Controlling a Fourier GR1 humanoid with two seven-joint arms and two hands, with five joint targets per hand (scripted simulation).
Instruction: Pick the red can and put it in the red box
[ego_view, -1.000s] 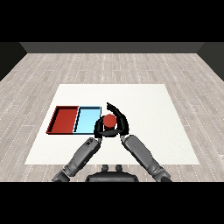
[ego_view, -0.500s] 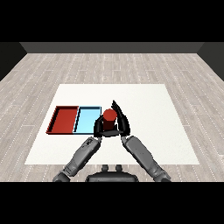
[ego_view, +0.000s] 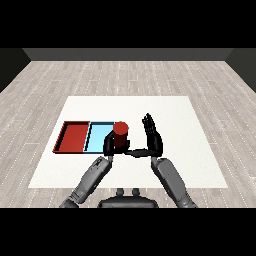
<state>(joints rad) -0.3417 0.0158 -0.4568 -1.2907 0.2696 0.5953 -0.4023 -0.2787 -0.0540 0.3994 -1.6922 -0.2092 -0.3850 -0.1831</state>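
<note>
The red can (ego_view: 120, 134) is seen held upright in the left hand, off the white surface (ego_view: 200, 150), just beside the right edge of the blue tray (ego_view: 100, 137), with the red tray (ego_view: 75, 137) touching that tray's far side at about 9 o'clock from the can. The left hand (ego_view: 108, 146) is placed against the can's left side at about 8 o'clock; how far its fingers are curled round the can cannot be told, since the can hides them. The right hand (ego_view: 152, 136) is held open, fingers straight and pointing up the view, at about 3 o'clock from the can and apart from it, with its thumb reaching in low toward the can's base.

The step in hand is judged to be the right hand drawing away and the left starting the carry to the red tray. For it to be done well, the can should be kept firmly in the left hand, so that it is not tipped when carried. Only one hand is needed; the left holds the can and should keep it, while the right is drawn clear toward 3 o'clock so the can is not nudged toward the blue tray. The can should be kept raised during any sideways travel, because the blue tray's rim lies in the path. The carry toward 9 o'clock must pass fully over the blue tray, and release should be made only once the can is over the red floor, set down upright
</note>
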